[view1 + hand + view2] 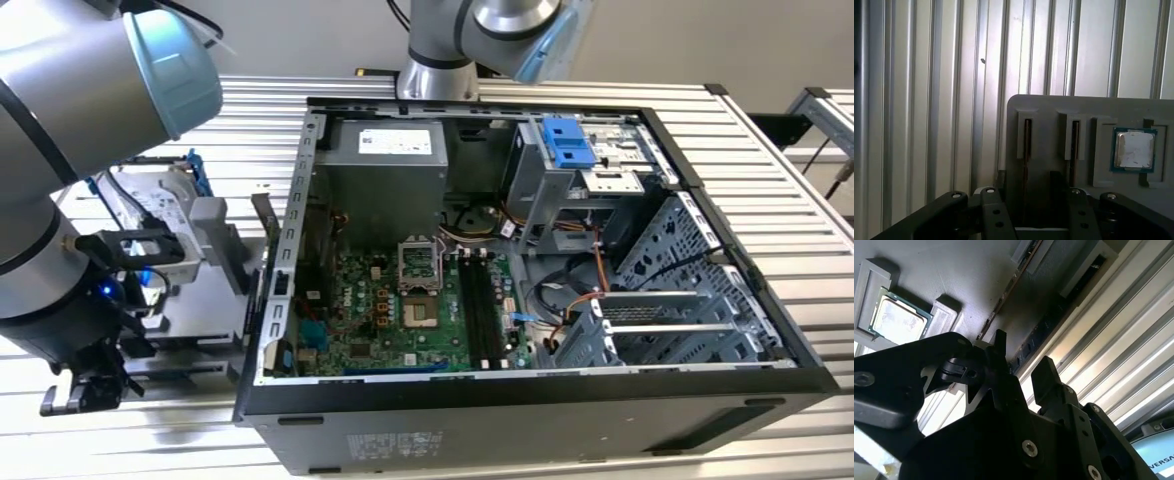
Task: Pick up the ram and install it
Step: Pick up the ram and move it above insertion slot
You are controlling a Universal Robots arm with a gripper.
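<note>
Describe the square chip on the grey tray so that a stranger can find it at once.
Look at the ribbed metal table, then at the grey tray lying on it. The chip sits in a recess: flat, square, silvery with a green rim, unlike the two narrow slots beside it.

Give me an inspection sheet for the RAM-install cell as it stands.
Surface: slatted aluminium table carrying an open PC case and a grey holder.
Job's things: ram stands on edge in a holder slot, not yet lifted; the motherboard's memory slots look empty.
Clutter: CPU chip in a holder pocket; hard drive in blue frame.
Grippers: gripper open, beside the holder, nearest the ram, holding nothing.
Cables: wires inside the case.
Surroundings: metal frame at the exterior view's right.
</note>
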